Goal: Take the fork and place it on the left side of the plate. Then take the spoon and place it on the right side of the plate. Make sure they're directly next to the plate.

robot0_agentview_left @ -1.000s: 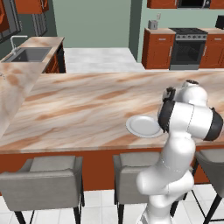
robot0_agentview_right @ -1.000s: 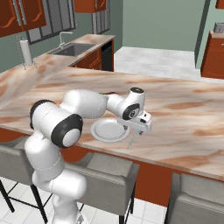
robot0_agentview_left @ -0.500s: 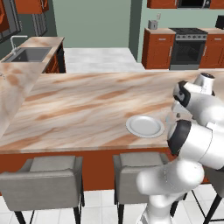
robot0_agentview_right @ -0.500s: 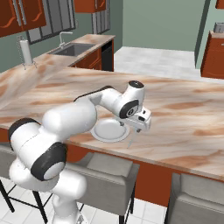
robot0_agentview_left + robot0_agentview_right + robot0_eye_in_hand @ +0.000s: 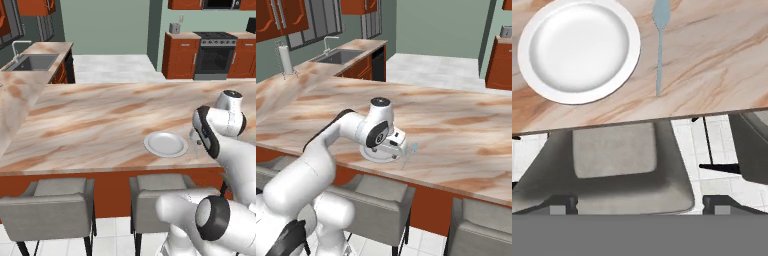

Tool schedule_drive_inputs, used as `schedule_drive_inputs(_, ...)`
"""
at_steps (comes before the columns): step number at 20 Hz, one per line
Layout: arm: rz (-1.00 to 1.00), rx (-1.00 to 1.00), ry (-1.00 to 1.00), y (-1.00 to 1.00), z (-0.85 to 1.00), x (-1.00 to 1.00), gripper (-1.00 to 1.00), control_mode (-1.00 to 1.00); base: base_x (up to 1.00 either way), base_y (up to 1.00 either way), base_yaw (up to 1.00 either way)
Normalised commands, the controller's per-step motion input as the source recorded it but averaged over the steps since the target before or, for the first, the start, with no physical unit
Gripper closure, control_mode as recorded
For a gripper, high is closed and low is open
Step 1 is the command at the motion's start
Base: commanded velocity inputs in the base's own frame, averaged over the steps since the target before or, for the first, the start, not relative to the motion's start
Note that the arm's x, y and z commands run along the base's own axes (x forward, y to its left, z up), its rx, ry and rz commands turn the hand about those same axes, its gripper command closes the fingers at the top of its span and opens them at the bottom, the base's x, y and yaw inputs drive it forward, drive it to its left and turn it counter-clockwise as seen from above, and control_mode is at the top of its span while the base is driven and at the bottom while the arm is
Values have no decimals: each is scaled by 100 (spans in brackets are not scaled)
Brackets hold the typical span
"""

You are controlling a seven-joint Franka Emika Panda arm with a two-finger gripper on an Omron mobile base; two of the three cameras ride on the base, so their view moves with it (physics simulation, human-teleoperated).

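Note:
The white-grey plate (image 5: 579, 50) lies near the counter's front edge, also seen at plate (image 5: 166, 144). Just off its right rim lies the pale blue spoon (image 5: 659, 45), across a narrow gap, with its bowl pointing away from the edge; the spoon (image 5: 412, 148) also shows beside the hand. My gripper (image 5: 401, 149) hovers low over the plate's right side and the spoon. In the hand view its fingertips (image 5: 562, 204) stand wide apart, open, with nothing between them. The fork is out of view.
Grey stools (image 5: 617, 165) stand under the counter's front edge (image 5: 637, 120), with one stool (image 5: 50, 200) further left. A sink (image 5: 30, 62) is set in the far left counter. The marble counter (image 5: 100, 115) stretches wide to the left of the plate.
The arm's elbow has shifted its pose, while the hand stayed low by the plate. The jaws stay open.

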Motion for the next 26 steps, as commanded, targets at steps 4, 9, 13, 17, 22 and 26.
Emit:
schedule_drive_inputs(4, 0, -15, -7, 78, 6, -63, -100, -100, 0, 0, 0)
schedule_drive_inputs(9, 1, -8, -14, 33, 25, -55, -100, -100, 0, 0, 0)
schedule_drive_inputs(13, 4, 0, -26, 1, 45, -44, -100, -100, 0, 0, 0)
schedule_drive_inputs(17, 5, 0, -37, 0, 55, -47, -100, -100, 0, 0, 0)
schedule_drive_inputs(22, 4, 0, -22, 0, 37, -30, -100, 100, -18, 0, 1)
schedule_drive_inputs(26, 0, 0, 0, 0, 0, 0, -100, 100, -43, -4, -1)
